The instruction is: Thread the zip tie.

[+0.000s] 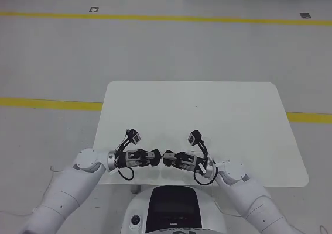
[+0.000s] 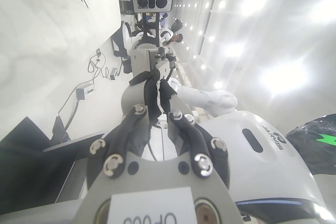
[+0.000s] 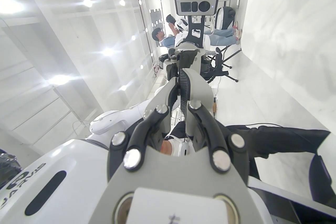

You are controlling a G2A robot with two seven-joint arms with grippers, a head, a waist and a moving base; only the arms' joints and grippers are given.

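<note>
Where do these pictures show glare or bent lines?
Left wrist view: ceiling lamps flare into wide white patches. Right wrist view: lamps flare as stars; ceiling beams look bowed. Top view: even light, no glare, table edges nearly straight.

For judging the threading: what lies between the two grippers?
Almost no stretch: in the top view the left gripper and right gripper meet tip to tip above the table; a zip tie there is too small to tell.
</note>
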